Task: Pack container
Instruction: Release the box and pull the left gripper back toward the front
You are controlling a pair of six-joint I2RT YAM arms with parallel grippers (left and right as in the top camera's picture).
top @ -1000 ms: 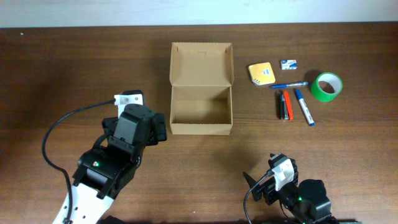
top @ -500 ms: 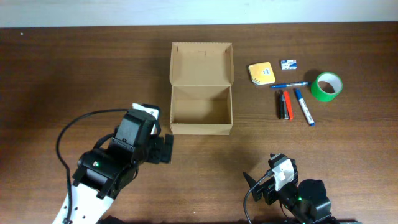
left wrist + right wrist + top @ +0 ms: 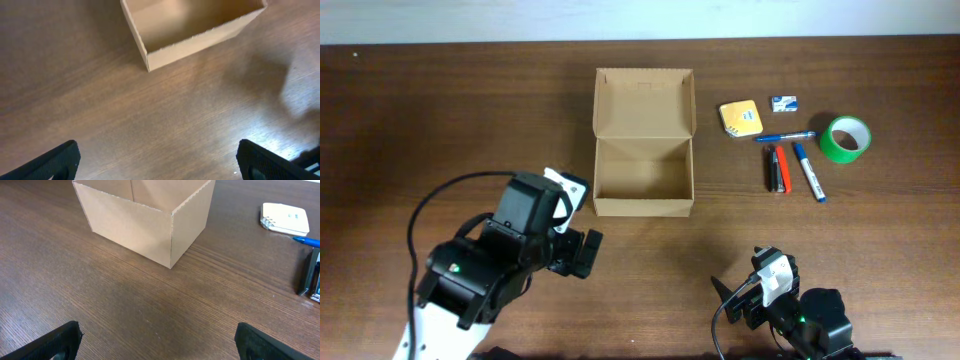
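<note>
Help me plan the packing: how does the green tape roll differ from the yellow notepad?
The tape roll is green, a ring with an open middle; the notepad is yellow, a flat squarish pad. The notepad lies nearest the box; the tape roll lies farthest from it, at the right end of the stationery. Both rest on the table, outside the box.

Office-ish: wood desk, pens, tape

Nothing could be read. The small yellow spiral-bound notepad and the little white-and-blue rectangular block bore blue print, too small to make out.
</note>
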